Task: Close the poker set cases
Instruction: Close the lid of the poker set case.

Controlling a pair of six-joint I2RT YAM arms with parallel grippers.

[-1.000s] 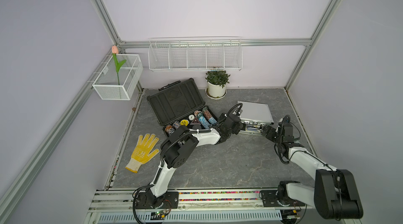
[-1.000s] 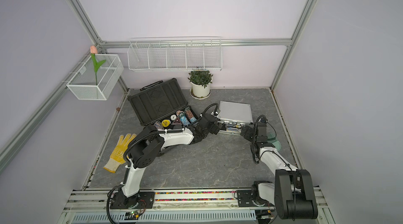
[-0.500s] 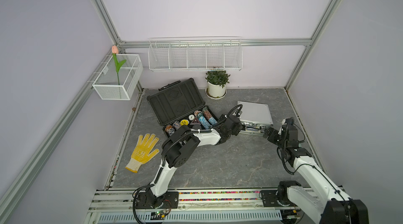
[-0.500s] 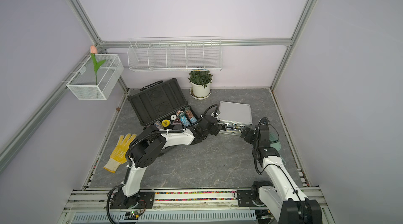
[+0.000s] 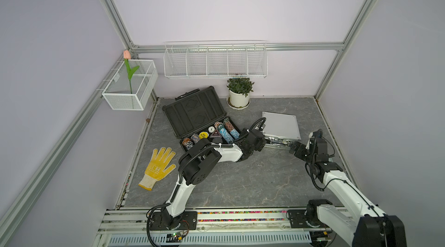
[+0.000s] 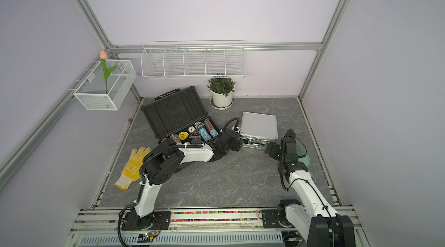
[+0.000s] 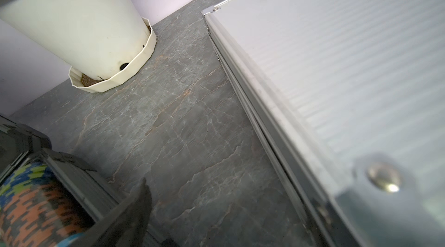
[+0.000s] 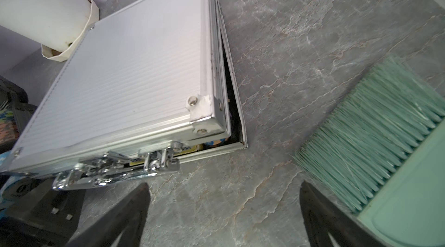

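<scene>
The larger dark-grey poker set case lies open at the back left, its lid leaning back and rows of colourful chips in its base. To its right, the smaller silver case has its lid down. In the right wrist view this silver case still gapes a little along one side, and its chrome latches hang loose. My left gripper is open at the case's front left corner, one finger showing. My right gripper is open and empty over bare floor just off the front right corner.
A white potted plant stands behind the two cases. A yellow glove lies front left. A green brush and dustpan sit close by my right gripper. White wire baskets hang on the walls, one with a tulip.
My right arm has drawn back a little from the silver case's front right corner. The left arm has hardly moved.
</scene>
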